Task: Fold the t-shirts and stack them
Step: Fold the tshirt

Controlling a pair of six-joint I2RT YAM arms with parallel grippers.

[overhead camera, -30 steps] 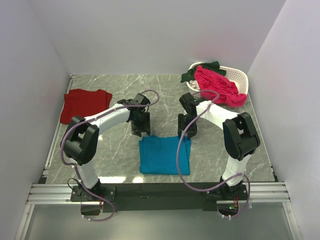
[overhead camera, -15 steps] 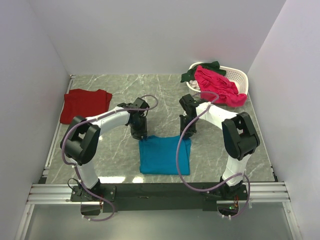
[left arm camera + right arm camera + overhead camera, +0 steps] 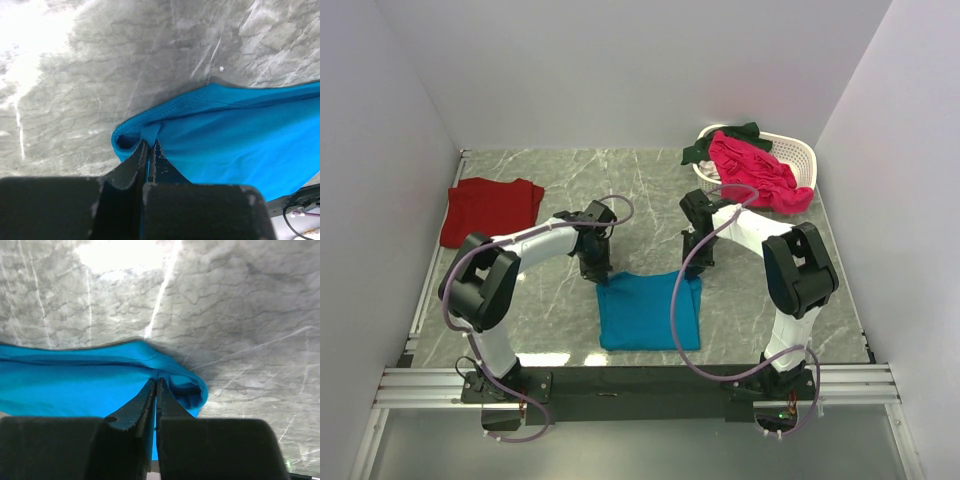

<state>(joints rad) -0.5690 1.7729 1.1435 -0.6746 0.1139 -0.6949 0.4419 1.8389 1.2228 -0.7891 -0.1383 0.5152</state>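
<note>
Closest in, the left tool (image 3: 149, 146) is clamped shut on one far corner of the soft teal-blue short-sleeved t-shirt (image 3: 240, 135). The right tool (image 3: 156, 384) is pinched just as tight on the other far corner. From both tools the shirt spreads flat back toward the arm bases on the grey marbled counter (image 3: 560, 300).

To fold cleanly, I judge both corners should rise together, level, keeping the edge taut and straight.

Farther off, well left of the left tool, lies one folded dark red t-shirt (image 3: 490, 208). Beyond the right tool, one white slatted plastic basket (image 3: 800, 155) holds one bright pink t-shirt (image 3: 755, 170) and one dark green t-shirt (image 3: 702, 150). That makes four shirts in all.
</note>
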